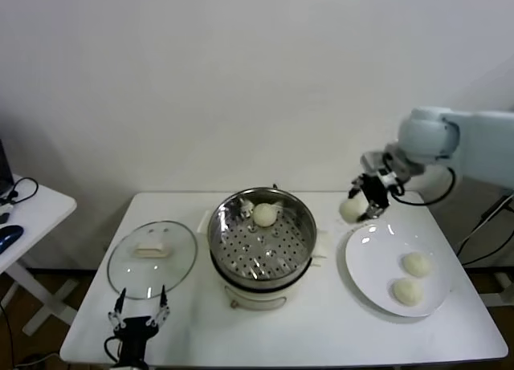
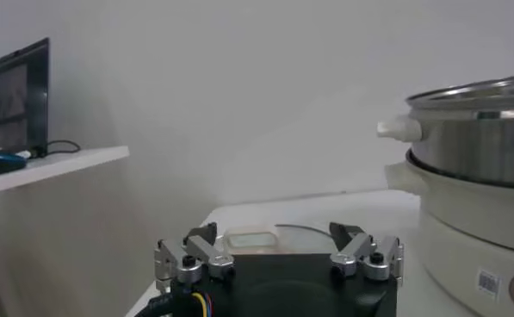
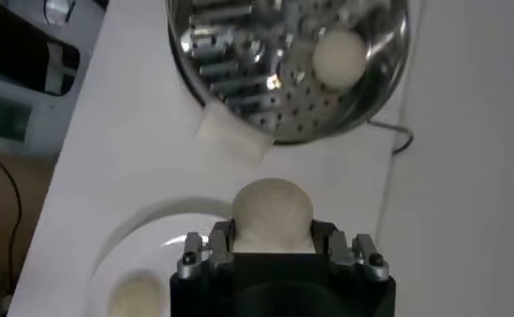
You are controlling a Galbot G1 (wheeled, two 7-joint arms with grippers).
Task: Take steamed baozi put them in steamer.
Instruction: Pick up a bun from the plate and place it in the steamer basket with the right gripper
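Note:
My right gripper [image 1: 359, 205] is shut on a cream-white baozi [image 1: 350, 210], lifted off the table between the plate and the steamer [image 1: 233, 240]. The right wrist view shows that baozi [image 3: 272, 214] squeezed between both fingers, with the steamer [image 3: 239, 86] farther off. One baozi [image 1: 265, 214] lies inside the steel steamer at its far side, seen also from the wrist as a baozi [image 3: 339, 57] on the perforated bottom. Two baozi [image 1: 416, 264] [image 1: 407, 290] rest on the white plate [image 1: 363, 258]. My left gripper [image 1: 139, 311] hangs open and empty at the table's front left.
A round glass lid [image 1: 152, 258] lies flat on the table left of the steamer, just beyond the left gripper. The steamer sits on a white cooker base [image 2: 472, 233]. A side table [image 1: 28, 217] with a cable stands at the far left.

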